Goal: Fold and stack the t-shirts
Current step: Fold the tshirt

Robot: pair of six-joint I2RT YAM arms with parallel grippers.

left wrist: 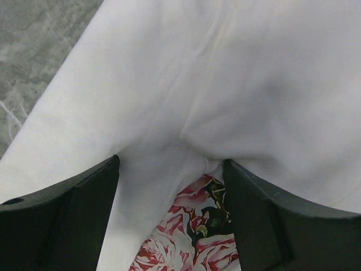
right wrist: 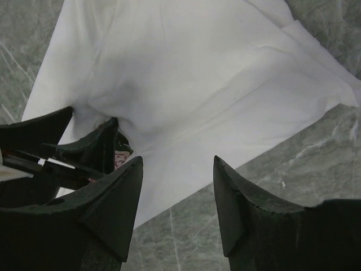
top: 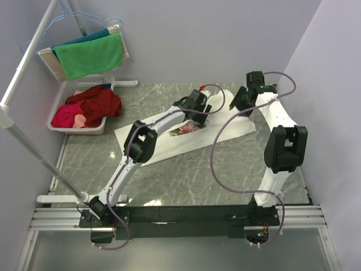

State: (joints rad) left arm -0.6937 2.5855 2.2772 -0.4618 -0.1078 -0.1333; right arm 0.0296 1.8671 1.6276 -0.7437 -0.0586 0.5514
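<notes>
A white t-shirt [top: 163,144] lies spread aslant on the grey marble table [top: 186,180], partly folded over on itself. Its rose print [top: 186,129] peeks out from under a lifted fold. My left gripper [top: 197,112] is low over that fold. In the left wrist view its jaws [left wrist: 170,164] stand wide apart, with bunched white cloth [left wrist: 225,84] and the rose print [left wrist: 192,231] between them. My right gripper [top: 241,100] hovers open at the shirt's far right. In its own view [right wrist: 177,161] it is over the shirt [right wrist: 197,84] edge, empty, with the left gripper [right wrist: 90,147] beside it.
A white basket [top: 79,130] holding red clothes [top: 90,107] stands at the back left. A green cloth [top: 90,53] hangs on a hanger above it. A white rack pole [top: 34,152] slants along the left side. A purple cable [top: 214,152] loops over the table's middle.
</notes>
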